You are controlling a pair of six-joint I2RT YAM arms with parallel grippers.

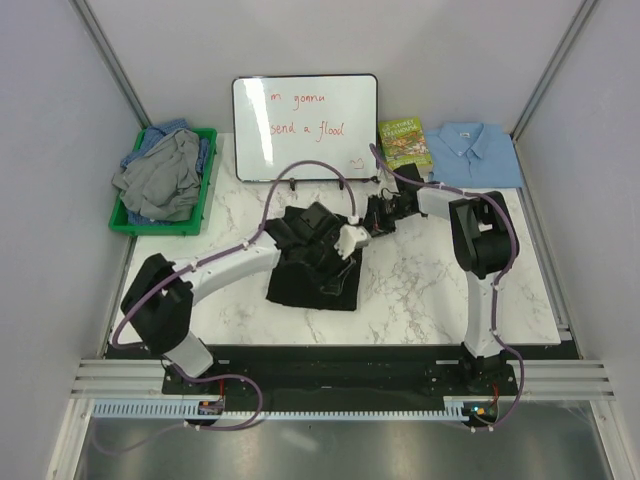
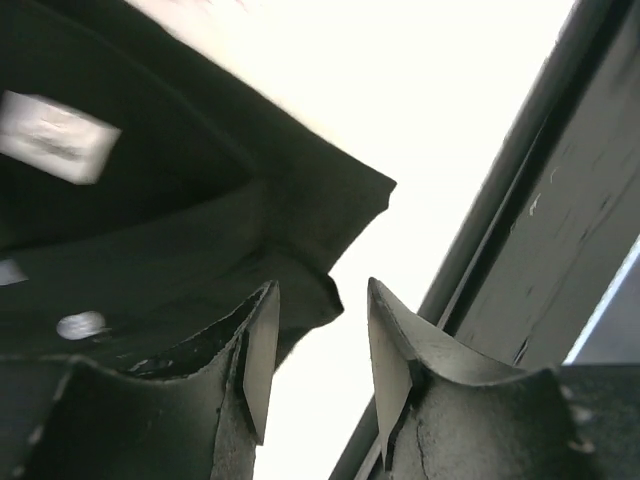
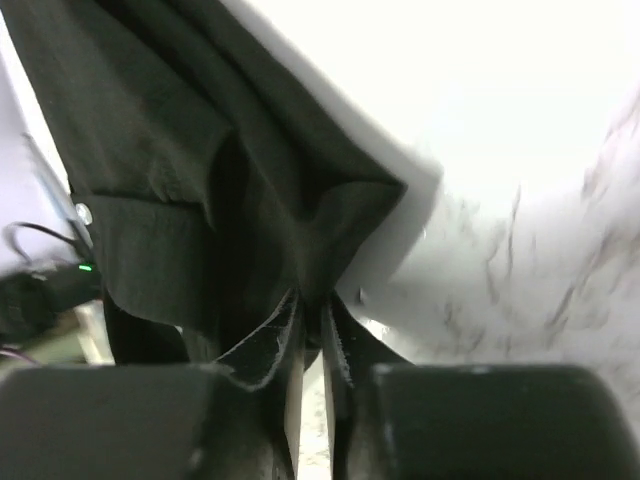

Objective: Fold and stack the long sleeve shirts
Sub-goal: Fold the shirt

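Note:
A black long sleeve shirt (image 1: pixel 312 268) lies crumpled in the middle of the marble table, its upper part bunched up. My right gripper (image 3: pixel 312 300) is shut on a fold of that black shirt (image 3: pixel 200 180) and holds it close to the table; from above, the right gripper (image 1: pixel 374 216) is at the shirt's upper right. My left gripper (image 2: pixel 321 290) stands open, with a corner of the black shirt (image 2: pixel 180 230) beside its left finger and nothing between the jaws. In the top view the left gripper (image 1: pixel 350 240) sits just below the right one. A folded light blue shirt (image 1: pixel 478 152) lies at the back right.
A green bin (image 1: pixel 208 190) at the back left holds grey and blue shirts (image 1: pixel 160 175). A whiteboard (image 1: pixel 305 125) stands at the back, with a green book (image 1: pixel 404 142) to its right. Grey walls close in both sides.

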